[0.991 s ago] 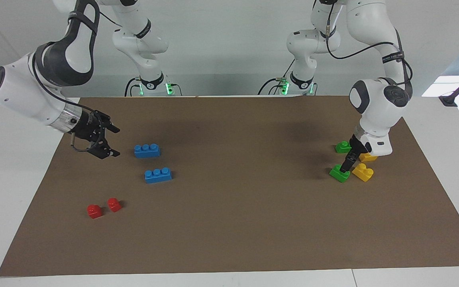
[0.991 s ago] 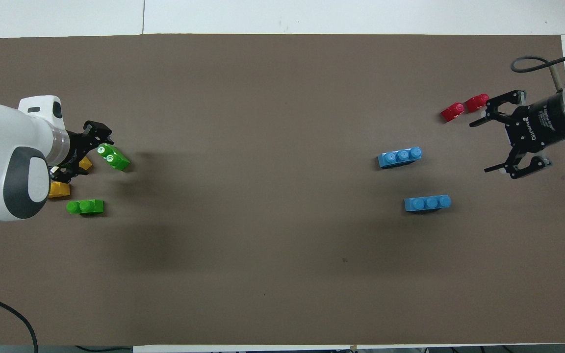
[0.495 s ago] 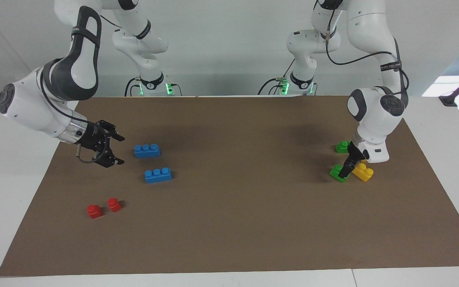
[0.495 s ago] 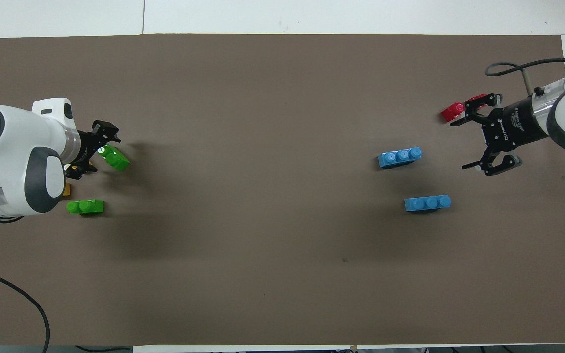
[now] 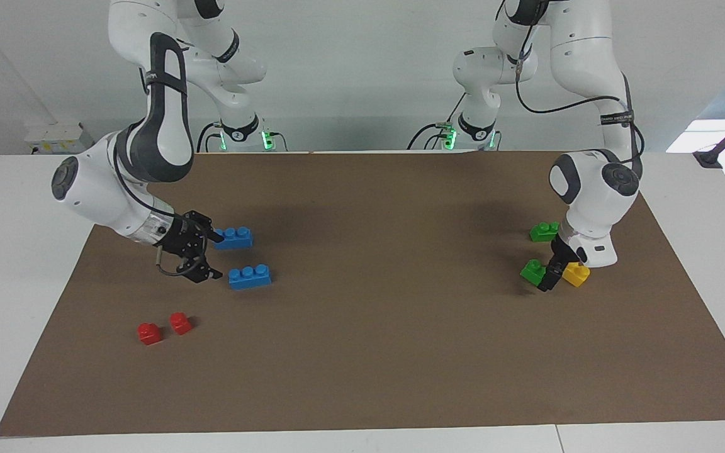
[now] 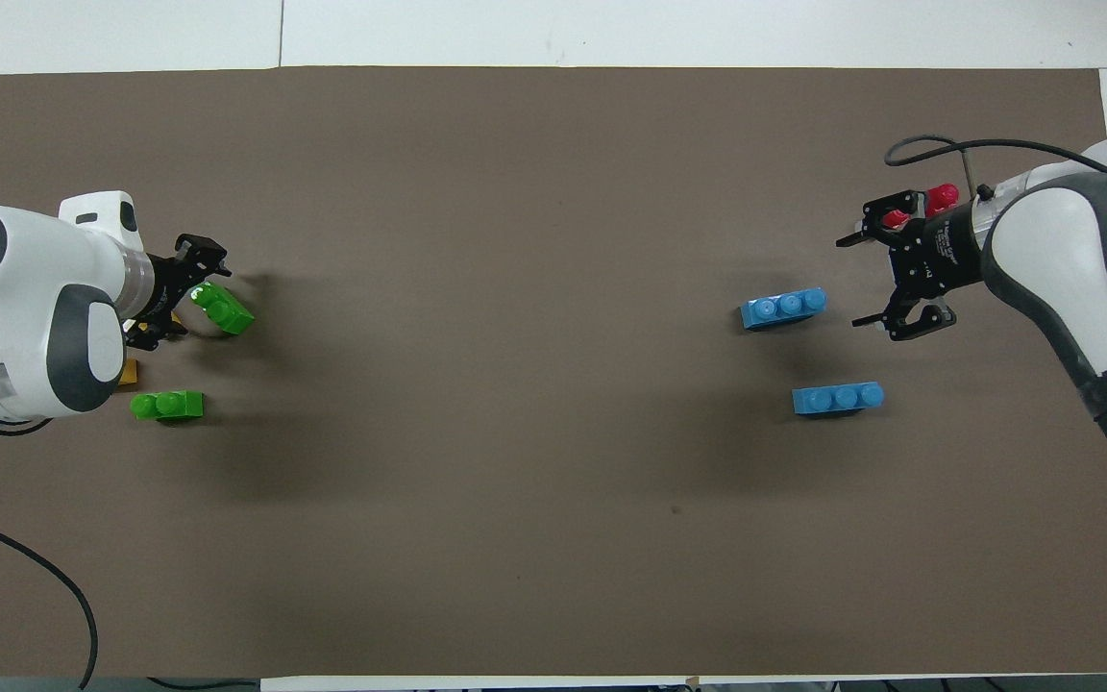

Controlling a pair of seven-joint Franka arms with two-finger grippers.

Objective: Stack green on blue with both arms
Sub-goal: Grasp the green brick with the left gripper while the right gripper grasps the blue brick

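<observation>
Left gripper point(image 5: 550, 277): low at green brick point(image 5: 532, 271) beside yellow brick point(image 5: 576, 274); fingers open. Right gripper point(image 5: 206, 255): wide open, empty, near blue brick point(image 5: 250, 277). Straddle brick squarely before closing; avoid nudging neighbours.

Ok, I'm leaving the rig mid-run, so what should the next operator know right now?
Left gripper: open, low at the green brick farther from the robots, not closed on it; a yellow brick sits close beside.
Right gripper: open, beside the two blue bricks, holding nothing.
Second green brick lies nearer the robots.
Done: nothing grasped or stacked.
Left: grasp green, secure a blue, stack green on it.
</observation>
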